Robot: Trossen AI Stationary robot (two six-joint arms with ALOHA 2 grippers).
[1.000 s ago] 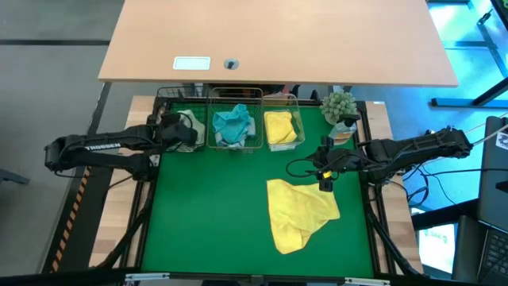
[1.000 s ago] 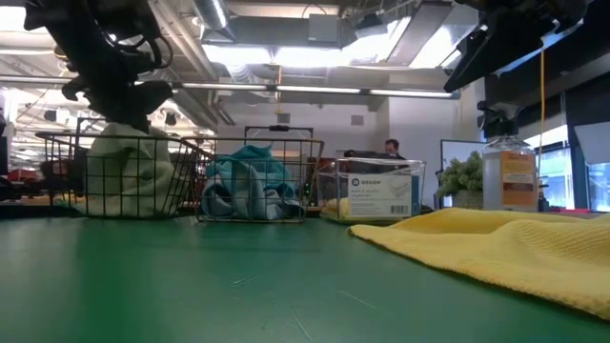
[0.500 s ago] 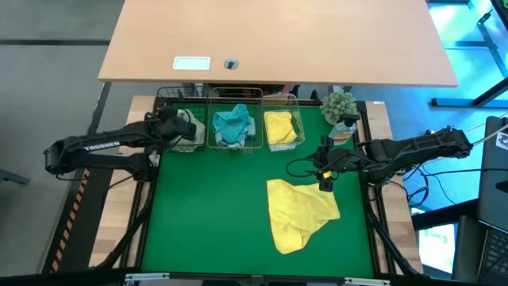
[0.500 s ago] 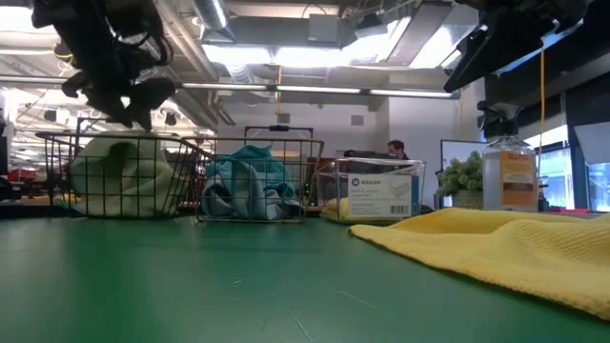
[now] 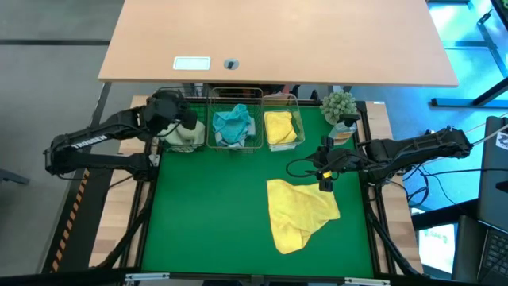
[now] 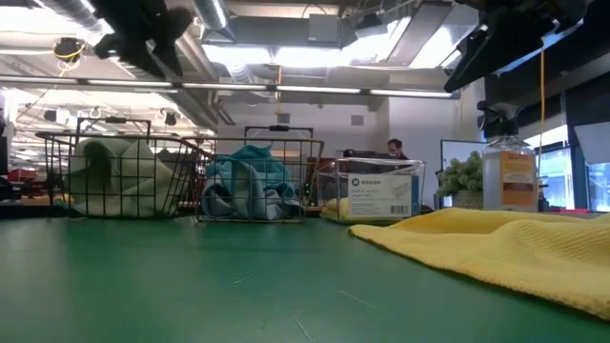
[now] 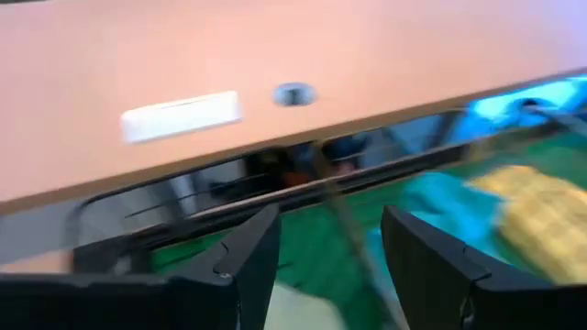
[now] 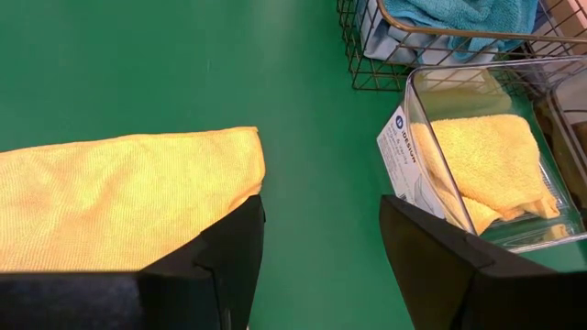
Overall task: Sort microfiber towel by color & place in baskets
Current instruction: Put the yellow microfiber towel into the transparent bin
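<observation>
My left gripper (image 5: 178, 111) (image 7: 321, 266) hangs open and empty above the black wire basket (image 5: 163, 143), high at the low view's upper left (image 6: 143, 38). A pale whitish-green towel (image 5: 185, 133) (image 6: 124, 176) lies in that basket. The copper basket (image 5: 234, 147) holds a teal towel (image 5: 232, 121). The clear-walled bin (image 8: 417, 151) holds a folded yellow towel (image 8: 486, 160). Another yellow towel (image 5: 300, 213) (image 8: 119, 197) lies crumpled on the green mat. My right gripper (image 5: 325, 181) (image 8: 316, 275) is open and holds still above that towel's far right corner.
A small potted plant (image 5: 340, 105) and a spray bottle (image 6: 502, 176) stand at the mat's far right corner. A tan desk (image 5: 278, 40) lies beyond the baskets. Bare green mat (image 5: 206, 214) spreads across the near left. A person (image 6: 392, 148) shows far back in the room.
My left gripper has risen from the black basket and drifted toward the table's far edge. The pale towel, which stood peaked under the gripper, has slumped lower into the basket and stays there. The right arm and the yellow towel have kept still.
</observation>
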